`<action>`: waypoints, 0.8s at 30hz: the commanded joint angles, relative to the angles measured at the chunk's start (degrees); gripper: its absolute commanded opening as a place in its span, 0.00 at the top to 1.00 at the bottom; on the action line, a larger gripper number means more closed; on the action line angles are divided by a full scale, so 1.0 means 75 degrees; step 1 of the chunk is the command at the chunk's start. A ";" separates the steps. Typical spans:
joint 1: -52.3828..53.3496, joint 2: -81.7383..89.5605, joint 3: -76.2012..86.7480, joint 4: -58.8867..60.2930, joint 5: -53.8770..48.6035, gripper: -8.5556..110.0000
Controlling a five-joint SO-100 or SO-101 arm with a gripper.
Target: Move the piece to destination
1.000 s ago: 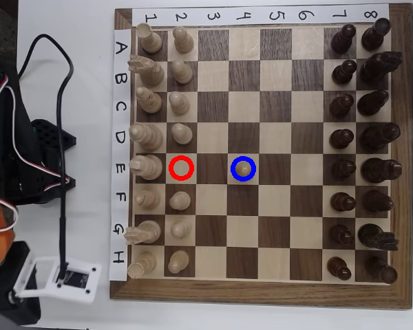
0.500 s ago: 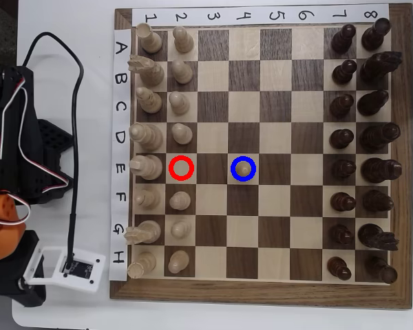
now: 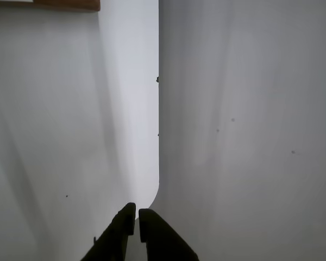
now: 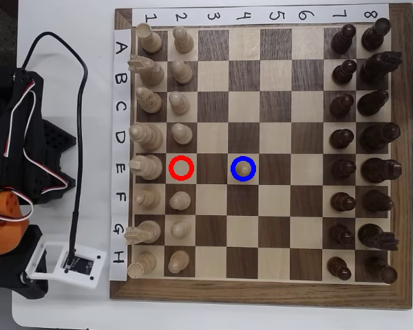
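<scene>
The pawn is sitting inside the blue ring at the overhead view's centre, while the arm keeps shifting at lower left off the board, its gripper nearly closed and empty, suggesting the move is done.

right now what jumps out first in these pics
In the overhead view, a blue ring on row E, column 4 encircles a lone pale pawn, while a red ring marks the empty square at column 2. The gripper points at bare white table in the wrist view, fingers nearly together, holding nothing.
</scene>
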 commanded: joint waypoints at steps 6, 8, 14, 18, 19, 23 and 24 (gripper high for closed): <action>-0.0047 0.0516 0.0480 0.0176 0.0223 0.93; -0.0105 0.0516 0.0434 0.0352 0.0152 0.93; -0.0094 0.0516 0.0293 0.0844 -0.0258 0.93; -0.0082 0.0516 0.0234 0.1102 -0.0316 0.93; -0.0105 0.0516 0.0223 0.1137 -0.0281 0.93; -0.0223 0.0516 0.0223 0.1113 -0.0340 0.93; -0.0258 0.0516 0.0223 0.1102 -0.0375 0.93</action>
